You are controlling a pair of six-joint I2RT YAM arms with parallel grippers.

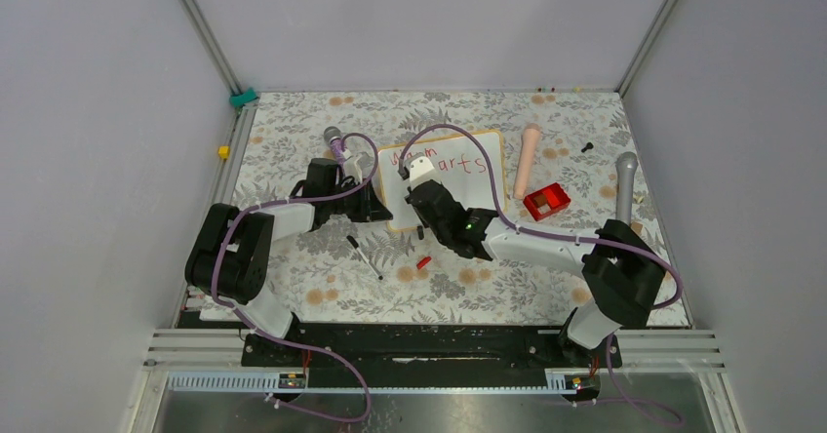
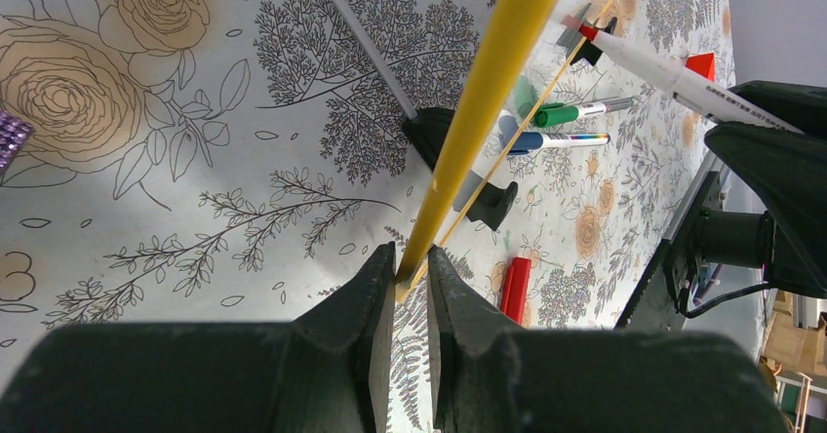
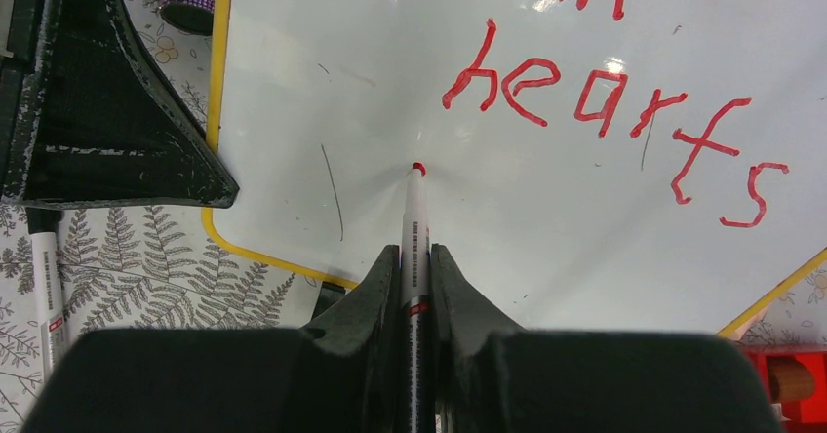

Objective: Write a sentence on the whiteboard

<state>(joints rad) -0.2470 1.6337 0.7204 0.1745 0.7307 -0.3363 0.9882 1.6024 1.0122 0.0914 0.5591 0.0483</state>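
Slippage is the main worry: the left pincer (image 2: 410, 257) is pinched onto only the thin yellow-wood frame (image 2: 488, 92) of the whiteboard (image 1: 476, 189), so a firm sideways stroke could pull the edge out of that narrow grip and let the board skid on the floral desk (image 1: 293, 277). The right pincer (image 3: 414, 255) is pressed tight around a red marker (image 3: 414, 228), whose tip (image 3: 417, 169) touches the white surface below and left of "hearts" (image 3: 605, 111). From there a new line has little room before the near frame edge, and the word may run off it or crowd the letters above. Fresh ink could also smear if the pincer body drags across "hearts". The whiteboard stands propped at a slant between the two arms, near the middle of the desk. Its long axis runs left to right across the top view, with the right end turned slightly away from the bases. The writing follows that axis, though "hearts" drifts toward the near edge as it goes right; the word above it is cut off in the right wrist view. The marker's long axis points away from the wrist onto the board.
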